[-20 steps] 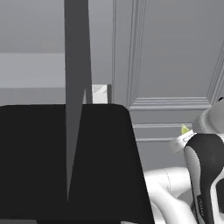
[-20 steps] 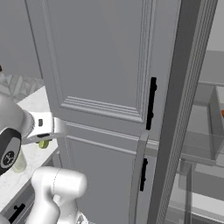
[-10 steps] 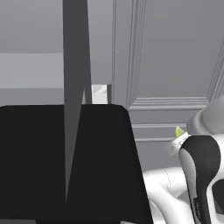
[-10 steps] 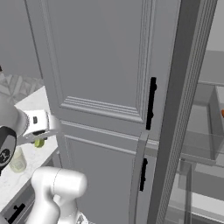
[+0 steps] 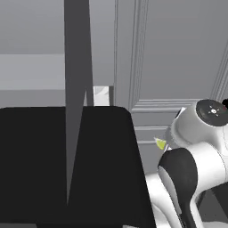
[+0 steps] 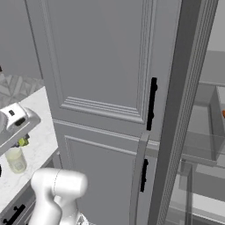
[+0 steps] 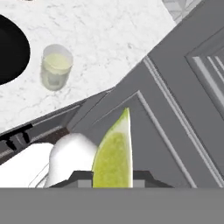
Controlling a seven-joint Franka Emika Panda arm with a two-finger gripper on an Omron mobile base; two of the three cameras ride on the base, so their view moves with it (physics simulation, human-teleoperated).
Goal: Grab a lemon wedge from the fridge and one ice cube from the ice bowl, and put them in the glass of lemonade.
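Observation:
The lemon wedge [image 7: 113, 151], yellow-green and pointed, stands between my gripper's [image 7: 113, 176] dark finger tips, which are shut on it. From the right base view the gripper [image 6: 21, 139] hangs at the far left over the marble counter [image 6: 41, 132], the wedge [image 6: 23, 141] peeking under the hand. The glass of lemonade [image 6: 16, 159] stands on the counter just below it, and sits up and to the left in the hand view [image 7: 56, 65]. The left base view shows the wedge [image 5: 160, 143] beside the white wrist. The fridge's dark door edge [image 6: 186, 110] is on the right, open. The ice cube is out of view.
A black round vessel [image 7: 8, 48] is cut off at the hand view's left edge, close to the glass. Light grey panelled cabinets [image 6: 101, 88] with short black handles [image 6: 151, 103] face the arm. Clear fridge shelves [image 6: 204, 147] show at far right. A large black block [image 5: 62, 164] fills the left base view's foreground.
The hand has swung left with the lemon wedge, away from the fridge and out over the counter towards the glass. The grip on the wedge is unchanged.

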